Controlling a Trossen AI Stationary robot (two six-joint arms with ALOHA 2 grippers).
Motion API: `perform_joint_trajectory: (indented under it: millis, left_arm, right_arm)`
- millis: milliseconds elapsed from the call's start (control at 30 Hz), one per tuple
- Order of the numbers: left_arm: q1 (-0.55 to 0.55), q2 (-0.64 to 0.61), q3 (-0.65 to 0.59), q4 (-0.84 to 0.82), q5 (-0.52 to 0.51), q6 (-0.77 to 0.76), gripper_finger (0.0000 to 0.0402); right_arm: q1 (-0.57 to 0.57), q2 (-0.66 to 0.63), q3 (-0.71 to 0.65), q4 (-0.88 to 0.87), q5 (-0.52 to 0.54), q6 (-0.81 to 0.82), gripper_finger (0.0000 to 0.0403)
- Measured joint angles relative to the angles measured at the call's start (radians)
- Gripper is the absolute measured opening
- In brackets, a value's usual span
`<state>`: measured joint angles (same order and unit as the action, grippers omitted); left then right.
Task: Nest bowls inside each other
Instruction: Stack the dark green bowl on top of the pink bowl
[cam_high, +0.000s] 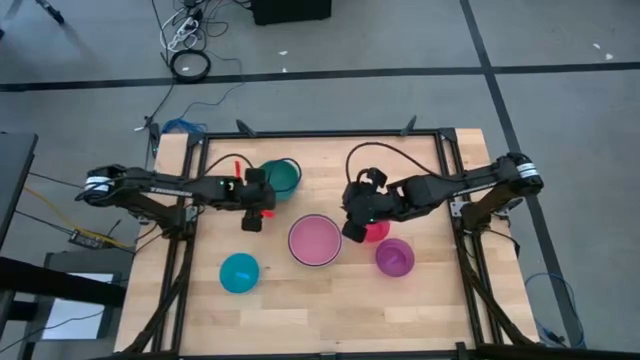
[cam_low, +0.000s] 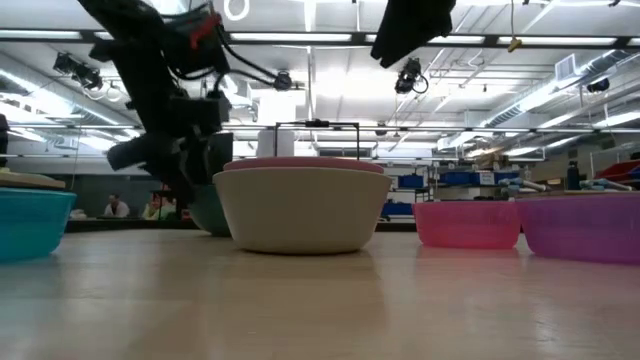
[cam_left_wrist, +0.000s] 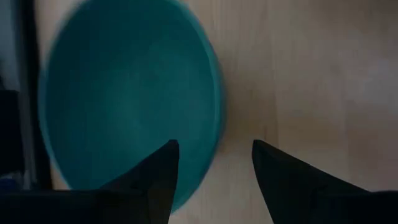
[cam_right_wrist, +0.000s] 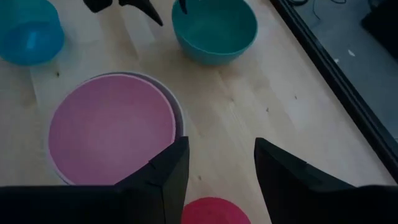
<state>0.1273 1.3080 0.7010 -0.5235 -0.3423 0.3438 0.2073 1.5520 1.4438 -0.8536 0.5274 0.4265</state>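
A teal-green bowl (cam_high: 283, 177) stands upright at the table's far side. My left gripper (cam_left_wrist: 214, 168) is open just above its rim (cam_left_wrist: 214, 124), with one finger over the bowl's inside and the other over the bare table; it touches nothing that I can see. At the table's middle a pale pink bowl (cam_high: 314, 239) sits nested in a grey-white bowl (cam_low: 300, 210). My right gripper (cam_right_wrist: 221, 168) hangs open above a red-pink bowl (cam_right_wrist: 211, 211), clear of it. A purple bowl (cam_high: 395, 257) and a cyan bowl (cam_high: 239, 272) stand apart nearer the front.
A black frame (cam_high: 320, 133) runs around the wooden table top. In the low view the left arm (cam_low: 165, 140) stands in front of the teal-green bowl. Bare wood lies along the near edge (cam_high: 320, 320) between and in front of the cyan and purple bowls.
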Motion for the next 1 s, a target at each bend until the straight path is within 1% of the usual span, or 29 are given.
perform_joint_trajectory:
  millis: [133, 200, 267, 367, 400, 433, 500, 567, 667, 733, 833, 867, 1000]
  left_arm:
    - [0.031, 0.066, 0.0, 0.038, 0.015, 0.015, 0.021]
    - [0.042, 0.089, 0.0, 0.053, 0.015, 0.024, 0.019]
    - [0.049, 0.096, 0.0, 0.057, 0.015, 0.038, 0.0146]
    - [0.05, 0.095, 0.007, 0.05, 0.017, 0.045, 0.0044]
    - [0.049, 0.093, 0.012, 0.035, 0.019, 0.042, 0.0024]
    - [0.049, 0.091, 0.019, 0.026, 0.015, 0.04, 0.0016]
    - [0.049, 0.09, 0.05, 0.021, 0.015, 0.022, 0.0009]
    - [0.039, 0.085, 0.088, -0.023, 0.014, 0.01, 0.0007]
    - [0.005, 0.078, 0.178, -0.088, 0.029, -0.011, 0.0006]
    - [-0.025, 0.074, 0.245, -0.126, 0.103, -0.032, 0.0005]
    - [-0.088, 0.075, 0.32, -0.141, 0.247, -0.071, 0.0004]
    - [-0.112, 0.075, 0.339, -0.14, 0.273, -0.087, 0.0004]
    - [-0.203, 0.076, 0.366, -0.1, 0.284, -0.126, 0.0004]
  right_arm:
    - [0.0, 0.0, -0.024, 0.003, 0.0, 0.016, 0.0168]
    - [0.0, 0.0, -0.029, -0.003, 0.0, 0.02, 0.0167]
    - [0.0, 0.0, -0.029, -0.001, 0.0, 0.025, 0.0167]
    - [0.0, 0.0, -0.029, -0.002, 0.0, 0.025, 0.0167]
    - [0.0, 0.0, -0.029, -0.001, 0.0, 0.025, 0.0166]
    - [0.0, 0.0, -0.029, -0.001, 0.0, 0.025, 0.0166]
    - [0.0, 0.0, -0.029, -0.003, 0.003, 0.025, 0.0165]
    - [0.0, 0.0, -0.029, -0.012, 0.021, 0.029, 0.0165]
    - [0.0, -0.001, -0.029, -0.069, 0.061, 0.076, 0.0165]
    - [0.0, -0.002, -0.029, -0.134, 0.08, 0.135, 0.0165]
    - [0.003, -0.002, -0.029, -0.261, 0.1, 0.238, 0.0164]
    - [0.008, -0.002, -0.029, -0.297, 0.106, 0.274, 0.0164]
    - [0.044, -0.003, -0.029, -0.4, 0.132, 0.389, 0.0164]
